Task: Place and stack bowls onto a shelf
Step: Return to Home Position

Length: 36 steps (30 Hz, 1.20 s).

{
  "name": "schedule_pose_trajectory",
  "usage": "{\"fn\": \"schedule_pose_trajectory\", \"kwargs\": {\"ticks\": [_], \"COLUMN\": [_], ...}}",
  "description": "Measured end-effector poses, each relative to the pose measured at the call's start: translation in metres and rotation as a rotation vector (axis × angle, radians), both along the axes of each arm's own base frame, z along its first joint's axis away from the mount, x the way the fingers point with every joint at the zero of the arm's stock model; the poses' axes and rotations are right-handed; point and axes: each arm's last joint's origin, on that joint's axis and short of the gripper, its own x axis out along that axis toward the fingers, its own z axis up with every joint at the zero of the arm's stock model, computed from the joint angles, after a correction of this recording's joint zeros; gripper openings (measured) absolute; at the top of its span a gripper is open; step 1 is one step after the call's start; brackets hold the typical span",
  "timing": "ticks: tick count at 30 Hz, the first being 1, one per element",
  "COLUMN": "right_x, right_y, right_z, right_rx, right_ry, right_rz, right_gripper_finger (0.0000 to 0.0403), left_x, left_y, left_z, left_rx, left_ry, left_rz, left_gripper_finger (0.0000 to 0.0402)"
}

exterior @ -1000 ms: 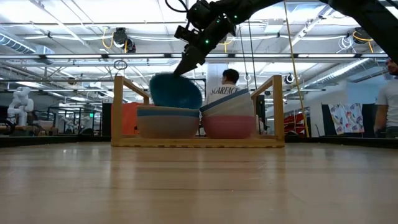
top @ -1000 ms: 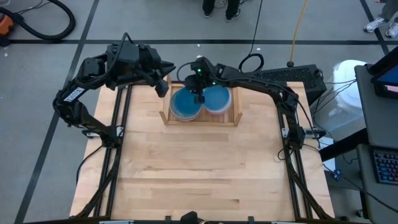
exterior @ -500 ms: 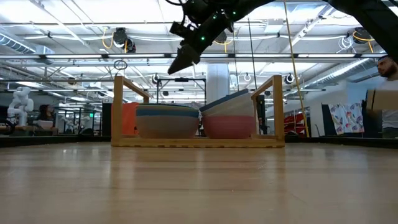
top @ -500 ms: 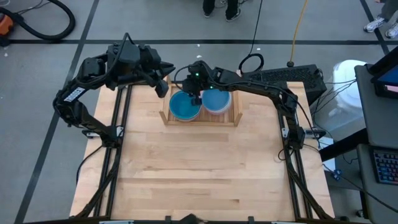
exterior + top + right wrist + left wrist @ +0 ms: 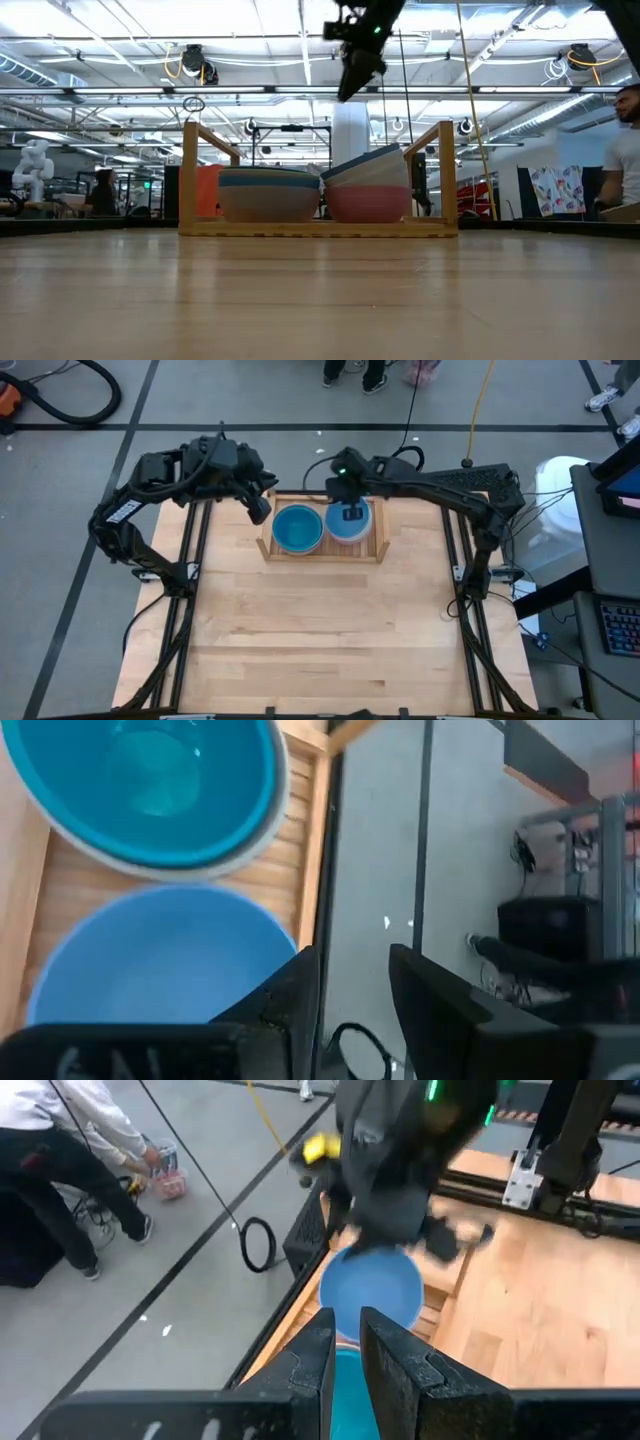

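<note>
Wooden table (image 5: 320, 630), right gripper (image 5: 352, 512) shifted across, above light-blue bowl (image 5: 346, 530)

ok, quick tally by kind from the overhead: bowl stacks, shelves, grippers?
Bowl stacks: 2, the teal-topped stack and the light-blue-topped stack
Shelf: 1
Grippers: 2, the left gripper beside the shelf and the right gripper above the light-blue-topped stack
Total: 5

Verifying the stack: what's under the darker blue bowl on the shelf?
Under the blue bowl, a grey-beige bowl sits lowest on the shelf. Rim stripes between suggest more bowls; their count and insides are hidden.
</note>
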Motion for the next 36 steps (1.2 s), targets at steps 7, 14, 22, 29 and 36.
{"fn": "schedule_pose_trajectory", "kwargs": {"ticks": [7,14,22,29,36], "right_x": [-0.041,-0.085,-0.132,-0.152,-0.161], "right_y": [0.009,0.026,0.044,0.052,0.056], "right_z": [0.041,0.085,0.115,0.121,0.119], "right_rx": [-0.073,-0.175,-0.226,-0.208,-0.175], "right_ry": [-0.037,-0.126,-0.209,-0.215,-0.177], "right_rz": [-0.083,-0.158,-0.267,-0.288,-0.308], "right_gripper_finger": [0.0116,0.0116,0.0116,0.0116,0.0116], "left_x": [0.03,0.077,0.137,0.181,0.211], "left_y": [0.006,0.013,0.024,0.032,0.041], "left_z": [-0.023,-0.055,-0.092,-0.129,-0.154], "left_rx": [-0.012,-0.038,-0.02,0.005,-0.051], "left_ry": [0.106,0.2,0.186,0.184,0.088], "left_rz": [-0.024,-0.122,-0.176,-0.265,-0.194], "left_gripper_finger": [0.0058,0.0058,0.0058,0.0058,0.0058]}}
